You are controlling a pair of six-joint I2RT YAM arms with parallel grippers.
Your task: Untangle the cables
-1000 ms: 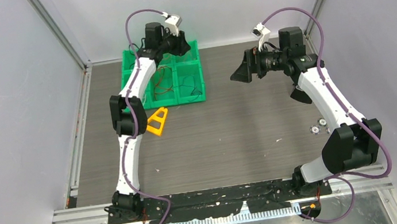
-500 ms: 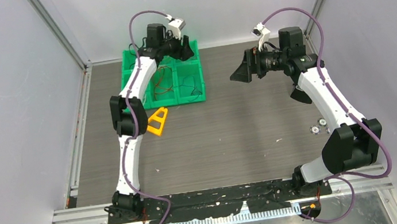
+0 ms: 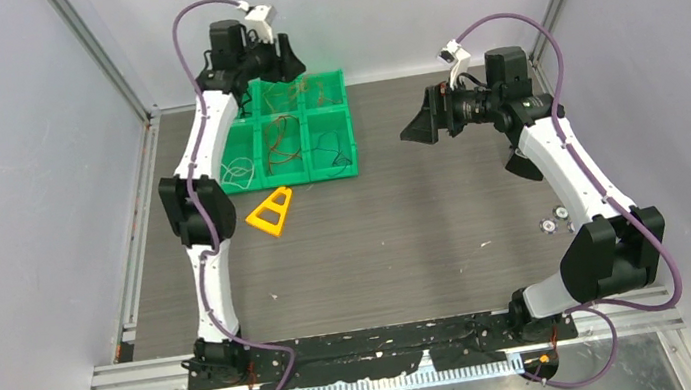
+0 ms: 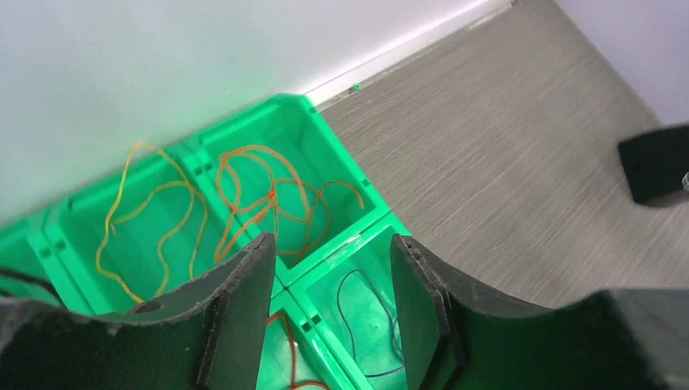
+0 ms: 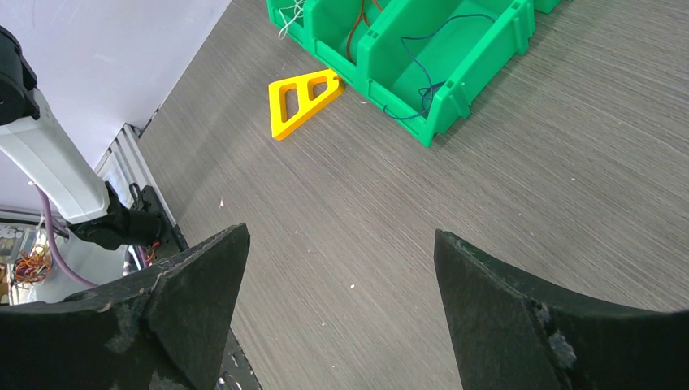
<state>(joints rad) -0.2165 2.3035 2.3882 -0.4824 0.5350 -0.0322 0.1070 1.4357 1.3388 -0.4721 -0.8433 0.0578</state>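
L gripper (image 3: 288, 62) swung back-left off green bin (image 3: 314, 175) — fingers spread; R gripper (image 5: 341, 236) spread too — cables (image 4: 268, 203) in bin compartments.

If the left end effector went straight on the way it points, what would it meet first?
Probably the back wall, beyond the green bin. The open left end effector points over the bin towards that wall, though depth is unclear.
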